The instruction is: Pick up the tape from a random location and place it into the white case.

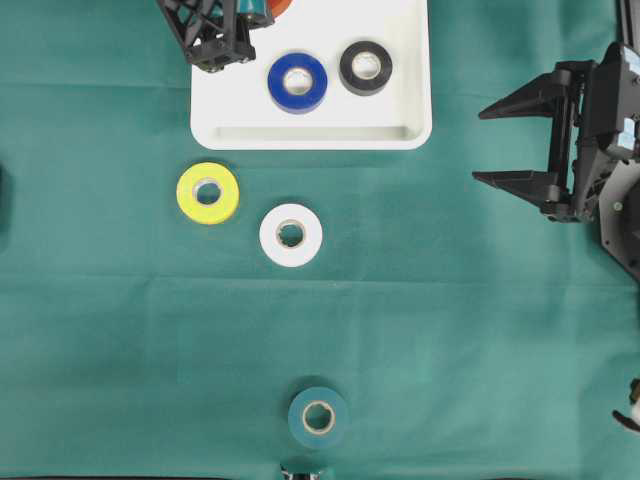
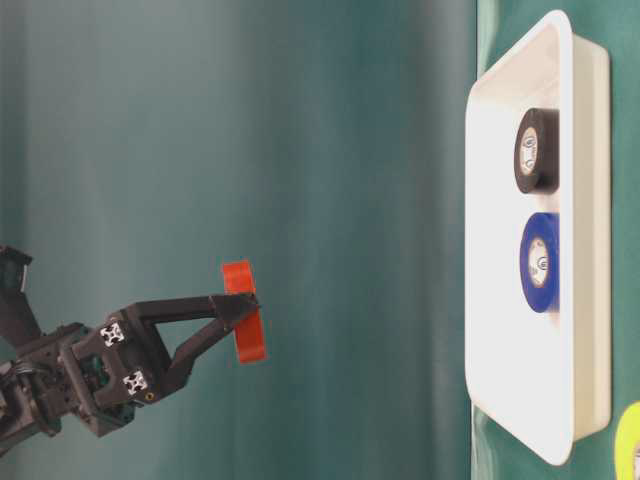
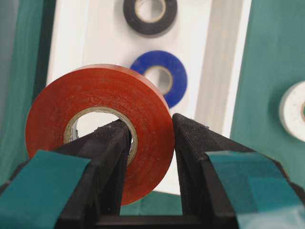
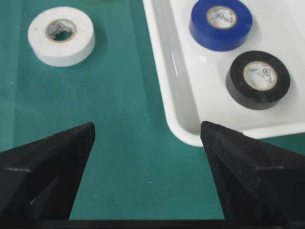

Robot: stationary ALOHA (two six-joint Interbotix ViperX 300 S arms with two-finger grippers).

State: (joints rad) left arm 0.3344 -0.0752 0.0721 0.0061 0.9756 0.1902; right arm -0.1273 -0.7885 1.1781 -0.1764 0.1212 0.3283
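Red vinyl tape, a flat roll with a pale cardboard core (image 3: 95, 138), sits pinched in our left gripper (image 3: 150, 143): one black finger runs through the core hole, the other presses on the outer face, so the jaws are nearly shut on the roll's wall. We hold it on edge, well above the table, as the table-level view shows.

What matters for our next move is where the large shallow white plastic case (image 1: 310, 130) lies from that roll. From the left wrist view the case floor spreads directly behind and below the tape, and overhead our left gripper (image 1: 235, 35) hangs over the case's far left part. We judge the roll is over the case, so the remaining travel is mainly downward.

A blue tape roll (image 1: 297, 82) and a black tape roll (image 1: 365, 67) lie flat inside, to the right of our gripper and apart from it.

Our right gripper (image 1: 515, 145) waits wide open and empty, off the case's right side.

A yellow roll (image 1: 207, 192), a white roll (image 1: 290, 235) and a teal roll (image 1: 318, 416) lie on the green cloth of the table.
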